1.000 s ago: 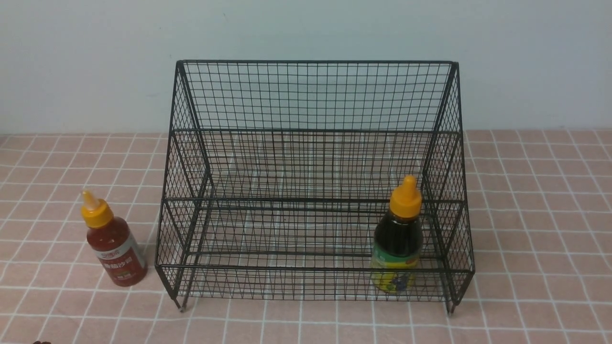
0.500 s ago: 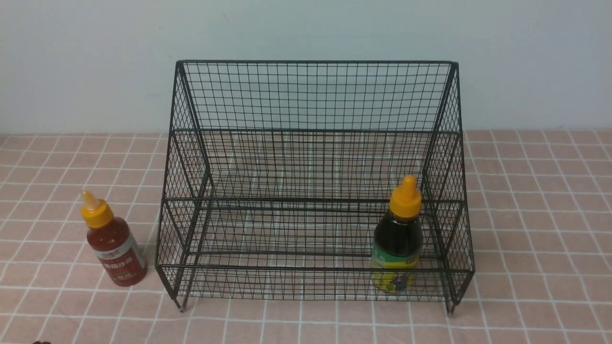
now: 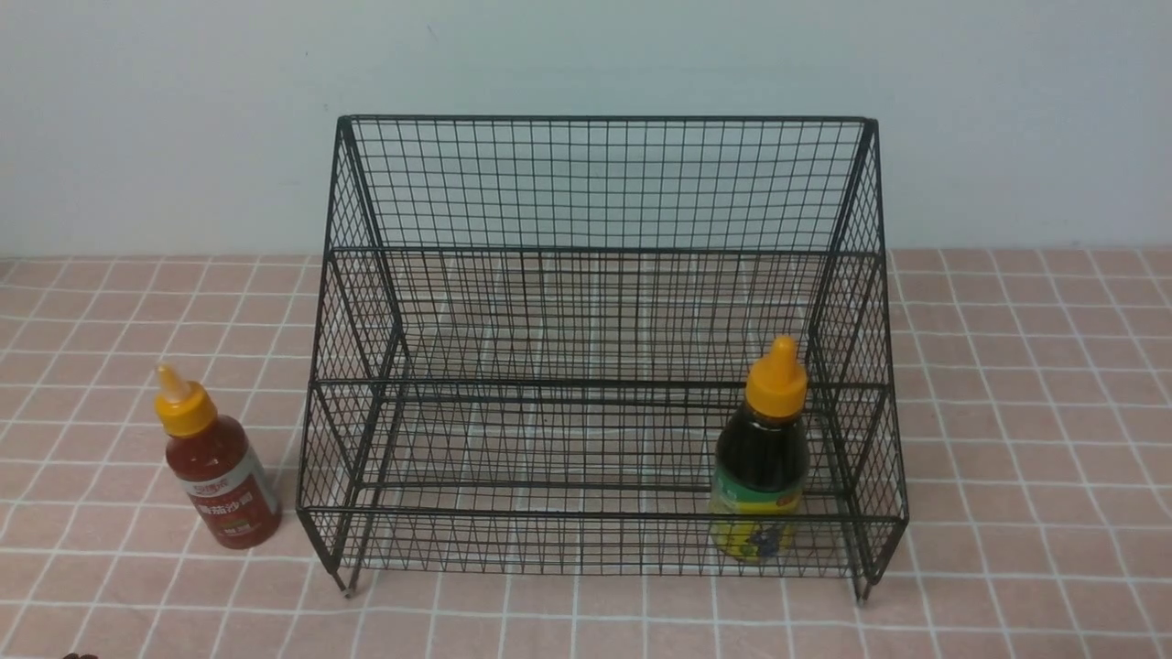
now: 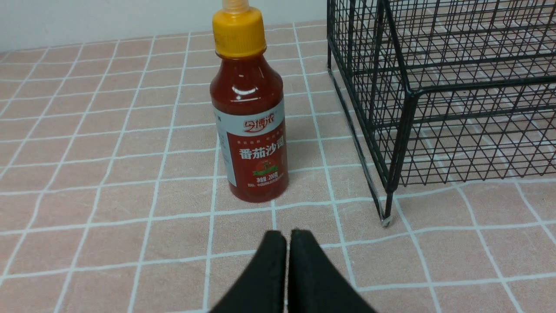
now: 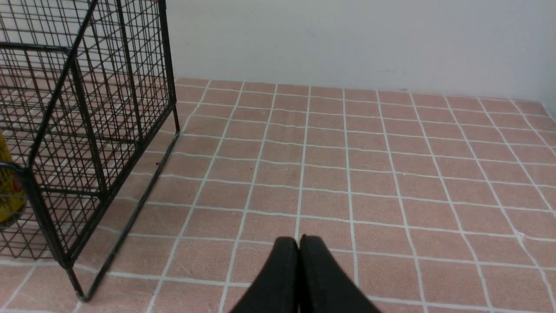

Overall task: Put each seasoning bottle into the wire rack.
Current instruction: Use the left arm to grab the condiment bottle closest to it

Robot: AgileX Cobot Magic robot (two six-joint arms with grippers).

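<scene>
Nothing on the table has moved since the earlier front frames.

Front view: the rounder dark-sauce squeeze bottle with a green-yellow label (image 3: 760,467) stands inside the large black wire-mesh rack (image 3: 604,183), at the right end of its lower tier. The slim red-sauce squeeze bottle with an orange-yellow cap (image 3: 222,476) stands on the pink checked tablecloth (image 3: 1007,412), just beside the rack's front left corner.

Left wrist view: the left gripper (image 4: 288,237) has its jaws pressed together, empty, and points at the red bottle. Advancing like that would, I judge, topple it.

Right wrist view: the right gripper (image 5: 299,241) is likewise closed and empty. 1 bottle remains outside the rack.
</scene>
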